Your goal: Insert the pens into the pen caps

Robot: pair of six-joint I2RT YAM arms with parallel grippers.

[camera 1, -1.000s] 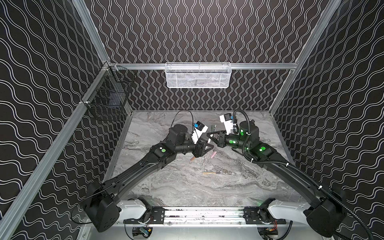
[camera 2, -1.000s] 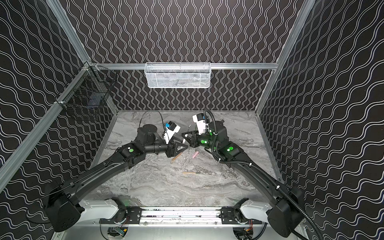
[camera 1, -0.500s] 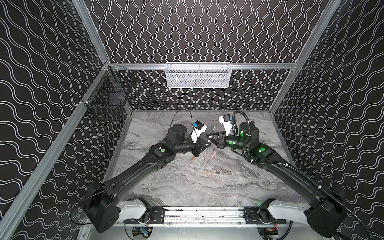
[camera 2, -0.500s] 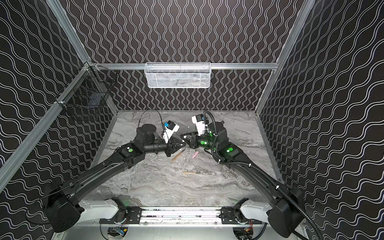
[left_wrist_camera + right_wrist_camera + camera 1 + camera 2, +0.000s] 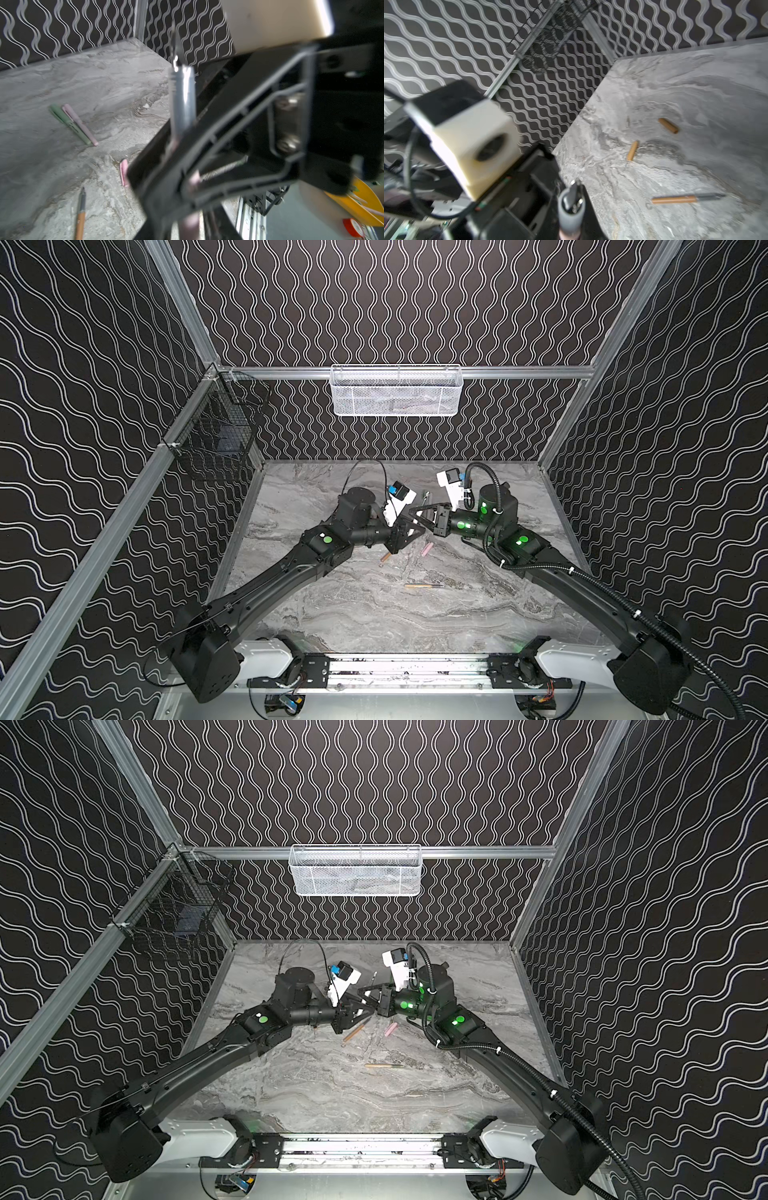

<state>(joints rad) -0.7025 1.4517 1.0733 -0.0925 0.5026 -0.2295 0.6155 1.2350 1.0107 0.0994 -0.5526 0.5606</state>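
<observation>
Right end effector (image 5: 417, 514) clamps the pink-barrelled, grey-tipped pen (image 5: 182, 99), tip up — stubby pink cap (image 5: 427, 548) lies beneath, seemingly nearer the left end effector (image 5: 413, 533), its jaws unreadable.

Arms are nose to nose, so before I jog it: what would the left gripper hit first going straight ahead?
The left gripper would likely meet the right gripper, shut on a pink pen just ahead; the gap is hard to judge.
</observation>
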